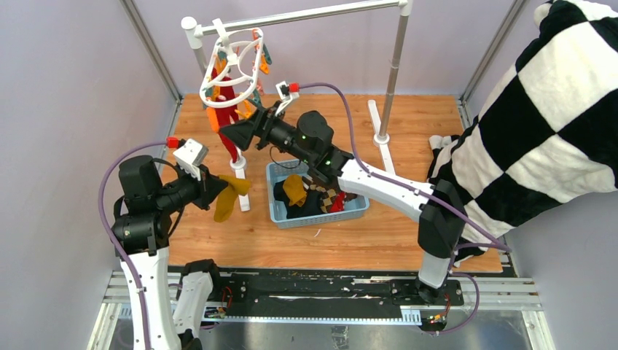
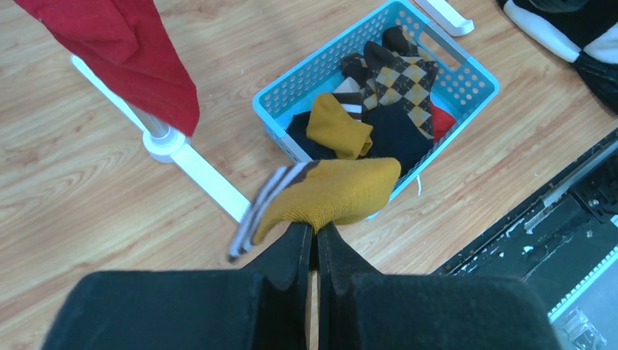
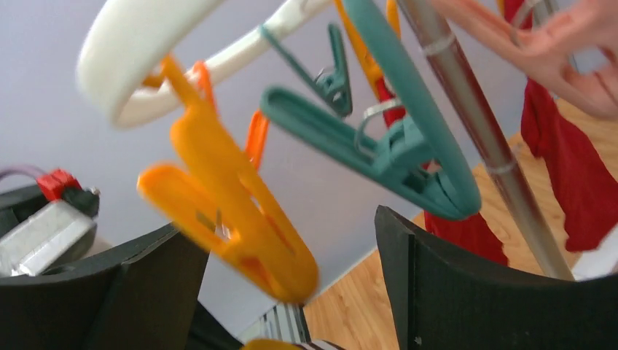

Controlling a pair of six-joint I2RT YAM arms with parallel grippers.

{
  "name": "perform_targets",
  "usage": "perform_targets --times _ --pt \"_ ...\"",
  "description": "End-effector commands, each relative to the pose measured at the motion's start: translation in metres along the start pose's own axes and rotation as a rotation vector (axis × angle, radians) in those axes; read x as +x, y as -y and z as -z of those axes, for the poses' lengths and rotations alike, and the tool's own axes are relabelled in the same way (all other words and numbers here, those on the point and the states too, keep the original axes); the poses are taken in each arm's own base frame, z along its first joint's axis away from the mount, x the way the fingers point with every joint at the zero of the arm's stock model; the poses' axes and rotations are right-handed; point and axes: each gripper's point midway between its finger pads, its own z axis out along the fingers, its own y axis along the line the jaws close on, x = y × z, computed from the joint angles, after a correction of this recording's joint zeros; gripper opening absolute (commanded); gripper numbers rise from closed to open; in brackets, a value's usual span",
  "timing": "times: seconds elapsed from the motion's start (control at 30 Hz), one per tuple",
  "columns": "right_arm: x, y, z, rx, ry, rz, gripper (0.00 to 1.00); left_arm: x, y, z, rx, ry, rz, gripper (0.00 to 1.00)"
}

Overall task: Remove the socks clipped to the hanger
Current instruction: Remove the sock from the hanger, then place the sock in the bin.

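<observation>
The white ring hanger (image 1: pixel 235 62) hangs from the rail at the back left, and a red sock (image 1: pixel 227 124) is still clipped under it. My left gripper (image 2: pixel 315 232) is shut on a mustard yellow sock (image 2: pixel 335 191) with a striped cuff, held above the floor beside the basket. In the top view this gripper (image 1: pixel 217 189) sits left of the stand's foot. My right gripper (image 3: pixel 291 251) stands open just under the hanger, with an orange peg (image 3: pixel 226 204) dangling loose between its fingers and a teal peg (image 3: pixel 379 146) above. Red fabric (image 3: pixel 576 168) hangs to its right.
A blue basket (image 1: pixel 321 219) in the middle holds argyle, mustard, dark and red socks (image 2: pixel 397 80). The grey rail stand (image 1: pixel 394 73) has white feet on the wooden floor. A black-and-white checkered blanket (image 1: pixel 539 124) fills the right side.
</observation>
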Motion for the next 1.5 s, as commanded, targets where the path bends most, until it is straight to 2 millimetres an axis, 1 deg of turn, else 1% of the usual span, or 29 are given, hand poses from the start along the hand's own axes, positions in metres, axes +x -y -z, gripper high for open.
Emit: perform_targets --times 0.0,0.03,0.07,0.17,0.23,0.3,0.43,0.5,0.57,0.63,0.77,0.83,0.87,0.9,0.93,0.97,1.0,1.03,1.07,1.2,1.27,1.37,1.47 --pt "-0.016 -0.022 0.033 -0.074 0.020 0.048 0.87 -0.010 0.008 0.005 0.027 0.035 -0.055 0.00" --pt "-0.013 -0.023 0.040 -0.084 0.009 0.053 0.88 -0.011 0.009 0.005 0.027 0.035 -0.055 0.00" --pt "-0.002 -0.018 0.049 -0.084 -0.020 0.062 0.89 -0.012 0.008 0.005 0.025 0.036 -0.056 0.00" --pt "0.020 -0.020 0.074 -0.131 -0.091 0.091 0.90 -0.014 0.008 0.006 0.022 0.042 -0.065 0.00" --pt "0.036 -0.024 0.089 -0.189 -0.138 0.115 0.88 -0.015 0.009 0.006 0.025 0.042 -0.067 0.00" --pt "0.051 -0.025 0.100 -0.227 -0.181 0.139 0.87 -0.016 0.009 0.005 0.039 0.042 -0.059 0.00" --pt "0.073 -0.034 0.109 -0.317 -0.243 0.160 0.81 -0.023 0.014 0.004 0.075 0.048 -0.032 0.00" --pt "0.081 -0.039 0.107 -0.345 -0.263 0.182 0.79 -0.026 0.016 0.004 0.090 0.052 -0.027 0.00" --pt "0.087 -0.044 0.104 -0.365 -0.281 0.199 0.74 -0.027 0.018 0.005 0.094 0.057 -0.026 0.00" --pt "0.090 -0.044 0.099 -0.368 -0.292 0.206 0.67 -0.028 0.019 0.006 0.096 0.061 -0.028 0.00" --pt "0.090 -0.044 0.092 -0.365 -0.304 0.206 0.48 -0.031 0.026 0.008 0.124 0.074 -0.031 0.00" --pt "0.091 -0.040 0.092 -0.351 -0.316 0.208 0.34 -0.032 0.029 0.008 0.140 0.079 -0.029 0.00" --pt "0.091 -0.038 0.092 -0.341 -0.322 0.209 0.25 -0.032 0.029 0.008 0.144 0.080 -0.028 0.01" --pt "0.091 -0.034 0.094 -0.324 -0.330 0.208 0.16 -0.032 0.029 0.008 0.143 0.078 -0.025 0.07" --pt "0.090 -0.029 0.096 -0.299 -0.338 0.203 0.07 -0.032 0.028 0.007 0.139 0.076 -0.022 0.28" --pt "0.088 -0.020 0.099 -0.263 -0.346 0.192 0.01 -0.031 0.026 0.006 0.135 0.071 -0.017 0.53" --pt "0.083 -0.006 0.103 -0.222 -0.350 0.176 0.00 -0.029 0.024 0.005 0.126 0.064 -0.011 0.85" --pt "0.079 0.004 0.108 -0.191 -0.355 0.158 0.00 -0.027 0.021 0.004 0.116 0.056 -0.005 0.98" --pt "0.076 0.017 0.115 -0.154 -0.359 0.139 0.00 -0.025 0.018 0.002 0.104 0.048 0.002 0.99" --pt "0.071 0.078 0.148 0.045 -0.377 0.061 0.00 -0.018 0.003 -0.005 0.052 0.007 0.033 1.00" --pt "0.077 0.116 0.170 0.190 -0.414 0.028 0.00 -0.014 -0.008 -0.007 0.011 -0.016 0.044 1.00" --pt "0.087 0.167 0.206 0.379 -0.458 0.000 0.00 -0.009 -0.019 -0.010 -0.036 -0.042 0.050 1.00" --pt "0.094 0.208 0.239 0.540 -0.473 -0.011 0.00 -0.004 -0.025 -0.010 -0.062 -0.057 0.051 1.00"
